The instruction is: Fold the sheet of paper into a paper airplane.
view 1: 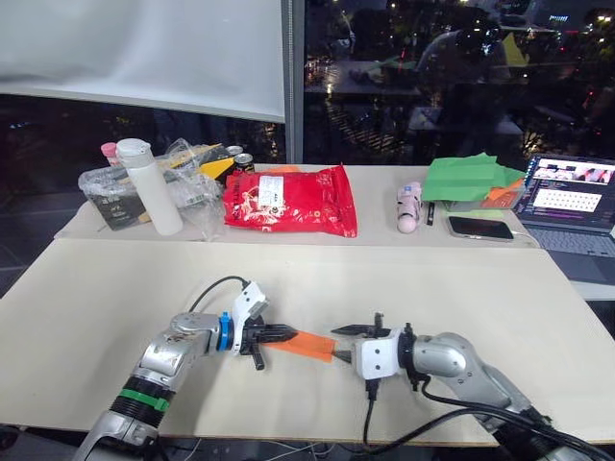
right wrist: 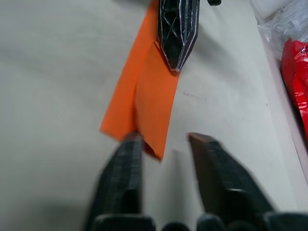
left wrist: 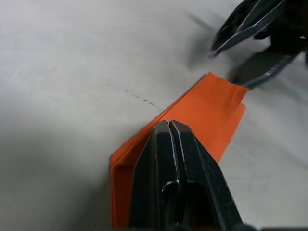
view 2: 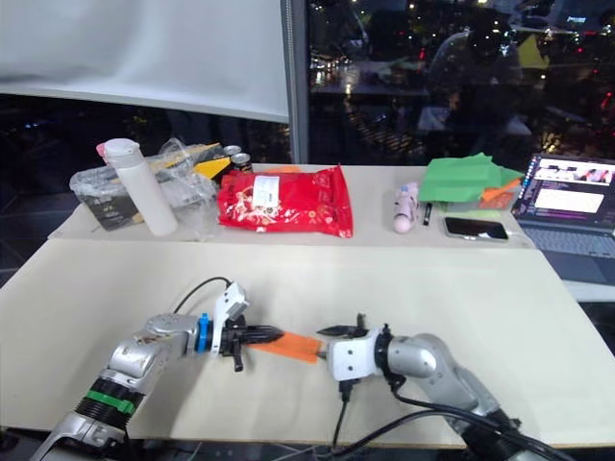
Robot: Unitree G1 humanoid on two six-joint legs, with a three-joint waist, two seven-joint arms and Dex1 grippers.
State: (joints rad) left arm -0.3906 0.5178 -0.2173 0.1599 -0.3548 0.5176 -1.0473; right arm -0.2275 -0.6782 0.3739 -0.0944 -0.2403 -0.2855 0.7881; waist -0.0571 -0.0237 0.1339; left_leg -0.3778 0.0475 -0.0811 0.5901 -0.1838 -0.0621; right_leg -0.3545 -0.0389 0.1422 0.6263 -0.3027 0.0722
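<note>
The sheet of paper [view 1: 312,344] is bright orange and folded lengthwise into a narrow strip with a raised flap. It lies low over the tan table [view 1: 115,307] near the front edge. My left gripper [view 1: 288,335] is shut on the paper's left end, and its black fingers [left wrist: 169,144] cover that end in the left wrist view. My right gripper [right wrist: 166,138] is open at the paper's other end [right wrist: 149,96]. One of its fingers [right wrist: 130,144] is at the strip's corner, and the other stands apart from the paper.
Along the back of the table stand a white bottle [view 1: 154,187], a clear plastic bag of items [view 1: 115,187], a red snack bag [view 1: 288,199], a pink object [view 1: 409,206], green paper sheets [view 1: 471,178], a phone [view 1: 479,228] and a laptop [view 1: 572,206].
</note>
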